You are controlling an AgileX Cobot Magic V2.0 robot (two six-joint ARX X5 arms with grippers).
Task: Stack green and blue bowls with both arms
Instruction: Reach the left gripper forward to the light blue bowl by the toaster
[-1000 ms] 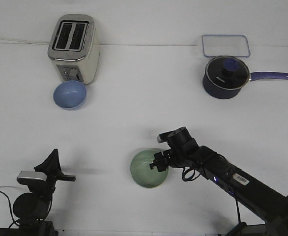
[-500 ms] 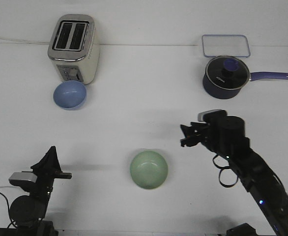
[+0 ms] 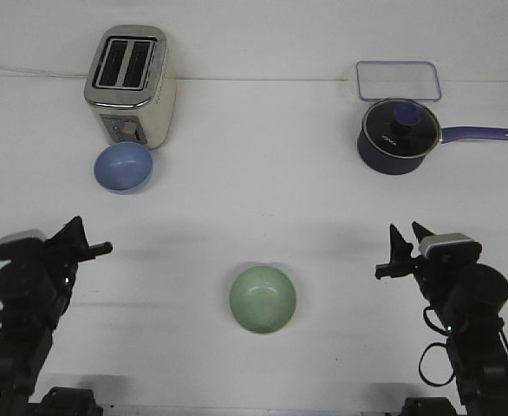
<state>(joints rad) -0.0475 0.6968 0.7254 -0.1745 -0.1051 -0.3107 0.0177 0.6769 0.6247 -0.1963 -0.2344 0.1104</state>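
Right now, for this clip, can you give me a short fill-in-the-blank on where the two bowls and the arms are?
1. The blue bowl sits just in front of the ____.
2. The green bowl lies on the table between the two grippers, and ____ gripper touches it.
3. The left gripper and the right gripper hold ____.
4. The lid on the saucepan has a ____ knob.

Missing words: toaster; neither; nothing; blue
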